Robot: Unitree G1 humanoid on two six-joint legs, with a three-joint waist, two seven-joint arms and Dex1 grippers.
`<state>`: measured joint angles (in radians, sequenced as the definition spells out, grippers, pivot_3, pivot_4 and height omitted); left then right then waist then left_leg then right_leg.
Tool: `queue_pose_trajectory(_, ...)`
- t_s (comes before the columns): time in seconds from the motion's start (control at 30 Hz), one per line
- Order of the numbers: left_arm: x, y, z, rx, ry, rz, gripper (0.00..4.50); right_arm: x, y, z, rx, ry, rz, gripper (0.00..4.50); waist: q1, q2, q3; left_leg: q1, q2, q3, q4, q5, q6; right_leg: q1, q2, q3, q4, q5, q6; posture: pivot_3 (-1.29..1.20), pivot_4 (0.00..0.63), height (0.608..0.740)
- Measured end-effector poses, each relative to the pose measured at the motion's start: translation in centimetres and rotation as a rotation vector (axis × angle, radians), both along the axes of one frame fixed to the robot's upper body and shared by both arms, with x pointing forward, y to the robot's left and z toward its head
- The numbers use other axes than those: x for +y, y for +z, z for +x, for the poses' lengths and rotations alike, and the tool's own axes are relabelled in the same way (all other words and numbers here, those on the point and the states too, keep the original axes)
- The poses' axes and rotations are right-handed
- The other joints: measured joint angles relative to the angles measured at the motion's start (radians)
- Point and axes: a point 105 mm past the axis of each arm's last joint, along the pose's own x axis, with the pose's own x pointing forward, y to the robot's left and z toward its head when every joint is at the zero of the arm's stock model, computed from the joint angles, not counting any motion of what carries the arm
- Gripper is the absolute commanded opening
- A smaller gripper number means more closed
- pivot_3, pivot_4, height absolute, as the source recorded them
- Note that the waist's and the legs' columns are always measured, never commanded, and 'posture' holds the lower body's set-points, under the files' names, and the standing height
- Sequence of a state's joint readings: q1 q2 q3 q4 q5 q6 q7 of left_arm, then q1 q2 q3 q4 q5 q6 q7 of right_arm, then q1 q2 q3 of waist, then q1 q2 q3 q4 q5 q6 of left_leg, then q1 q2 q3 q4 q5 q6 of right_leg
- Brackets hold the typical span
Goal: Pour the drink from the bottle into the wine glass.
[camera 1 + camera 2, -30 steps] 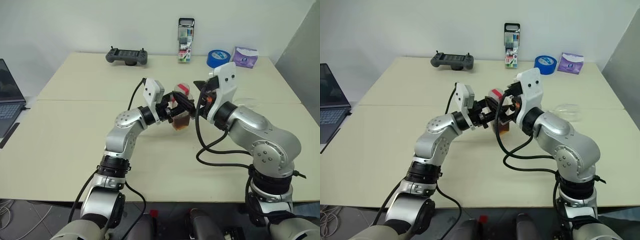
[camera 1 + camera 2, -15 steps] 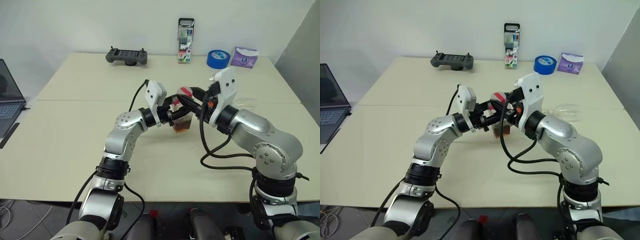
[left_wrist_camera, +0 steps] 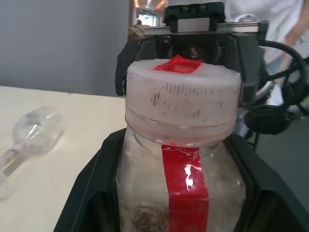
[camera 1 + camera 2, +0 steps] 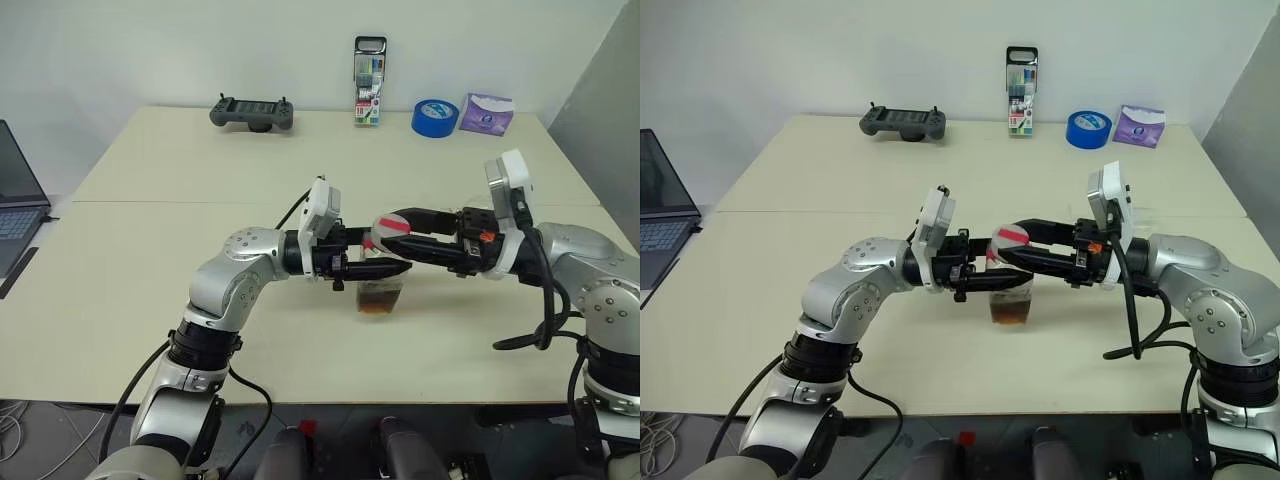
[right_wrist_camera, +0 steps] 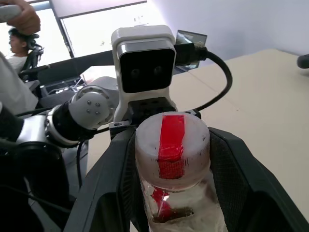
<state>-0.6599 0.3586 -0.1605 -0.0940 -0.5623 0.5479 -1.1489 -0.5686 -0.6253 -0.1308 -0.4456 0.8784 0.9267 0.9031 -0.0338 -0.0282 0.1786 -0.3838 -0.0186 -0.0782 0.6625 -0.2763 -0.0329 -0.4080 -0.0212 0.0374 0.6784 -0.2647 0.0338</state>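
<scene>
Left eye view: bottle (image 4: 381, 285) clamped between both hands.

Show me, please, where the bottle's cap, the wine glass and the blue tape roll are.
Cap (image 5: 172, 145), right wrist view: its red-taped top.
Wine glass (image 3: 37, 127), left wrist view: the bowl, lying on its side.
Blue tape roll (image 4: 435, 116), left eye view: its outer band.

Bright even indoor light; soft shadows; wrist views blurred close-up.
</scene>
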Motion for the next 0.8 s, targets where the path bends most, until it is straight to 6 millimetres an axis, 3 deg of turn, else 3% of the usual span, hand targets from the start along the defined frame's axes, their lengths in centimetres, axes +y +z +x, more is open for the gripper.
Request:
queue_pose_trajectory(0.13,0.1,-0.1,-0.1,-0.006,-0.012,0.011,2.17,0.0,-0.1,-0.1,0.003,0.012,-0.013,1.89,0.002,0.0,0.0,0.0,0.0,0.0,0.0,0.0,0.0,0.0,0.0,0.0,0.0,0.0,0.0,0.0,0.15,0.74)
queue_pose_trajectory(0.17,0.1,-0.1,0.0,-0.007,-0.008,0.01,2.17,0.1,0.0,0.0,0.004,0.005,-0.014,2.63,0.002,0.0,0.0,0.0,0.0,0.001,0.0,0.0,0.0,0.0,-0.001,0.001,0.0,0.0,0.0,0.0,0.15,0.74)
queue_pose_trajectory(0.37,0.8,-1.0,1.3,0.027,0.081,0.029,2.17,1.0,1.8,-0.7,-0.072,-0.024,0.016,4.5,0.003,0.001,0.001,-0.001,0.0,-0.001,0.0,0.0,0.0,0.0,-0.001,0.0,-0.001,0.0,0.0,0.0,0.15,0.74)
queue_pose_trajectory(0.5,1.0,-1.7,1.7,0.04,0.112,0.031,2.17,1.2,2.7,-0.6,-0.117,-0.11,0.037,4.5,0.004,0.001,0.001,-0.002,-0.001,-0.001,0.0,0.0,0.0,0.0,-0.002,0.001,-0.002,0.0,0.0,0.0,0.15,0.74)
queue_pose_trajectory(0.7,0.6,-2.0,3.2,0.049,0.166,0.005,2.17,0.2,3.9,2.0,-0.115,-0.426,0.157,4.5,0.005,0.001,0.001,-0.002,-0.001,-0.001,0.0,0.0,0.0,0.0,-0.003,0.002,-0.001,0.0,0.0,0.0,0.15,0.74)
queue_pose_trajectory(0.8,0.6,-1.6,3.7,0.031,0.174,0.0,2.17,0.4,4.1,2.4,-0.154,-0.534,0.132,4.5,0.004,0.001,0.001,-0.003,-0.001,-0.001,0.0,0.0,0.0,-0.001,-0.003,0.002,-0.001,0.0,0.0,0.0,0.15,0.74)
